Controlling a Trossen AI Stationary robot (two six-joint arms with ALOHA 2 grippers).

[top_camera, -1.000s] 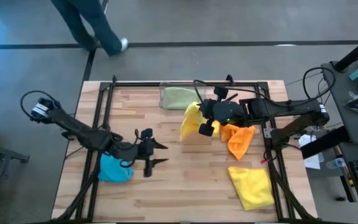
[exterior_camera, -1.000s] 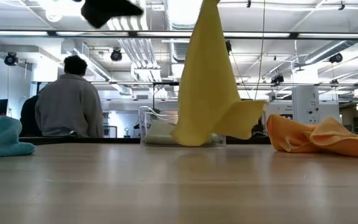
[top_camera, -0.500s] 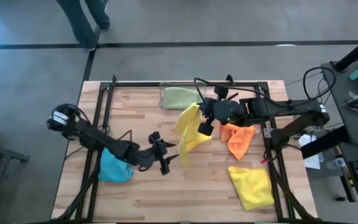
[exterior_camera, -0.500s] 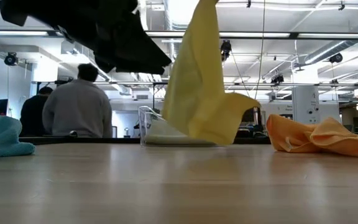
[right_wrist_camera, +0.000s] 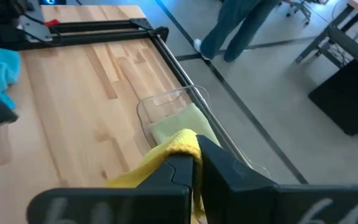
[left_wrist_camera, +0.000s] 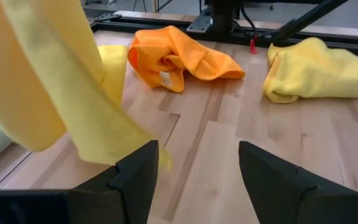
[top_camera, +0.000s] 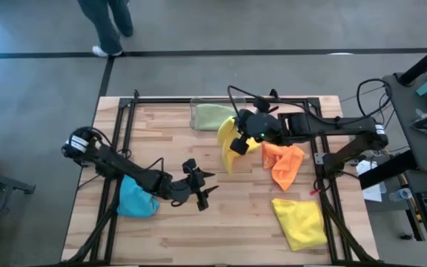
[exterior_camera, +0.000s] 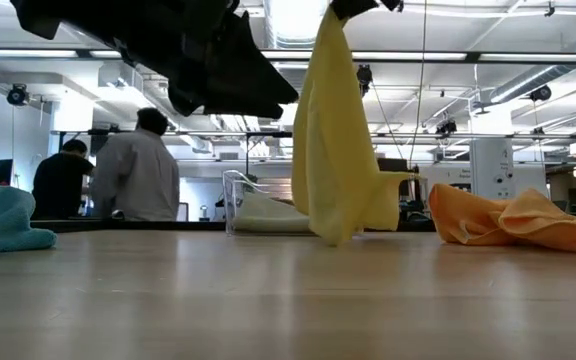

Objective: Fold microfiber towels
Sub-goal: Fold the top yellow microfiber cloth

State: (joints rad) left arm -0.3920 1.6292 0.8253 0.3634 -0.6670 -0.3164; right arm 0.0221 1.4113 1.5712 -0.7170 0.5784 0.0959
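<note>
High view: yellow towel [top_camera: 230, 138] in right claw [top_camera: 241, 141].

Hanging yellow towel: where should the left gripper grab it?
At the free bottom corner of the yellow towel. The right gripper pinches its top, so it hangs down to the table. The open left gripper is beside it; come in level from that side.

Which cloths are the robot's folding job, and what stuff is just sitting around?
For the job:
hanging yellow towel
other yellow towel
orange towel
blue towel
green towel

Just there:
clear bin
people in the room behind
</note>
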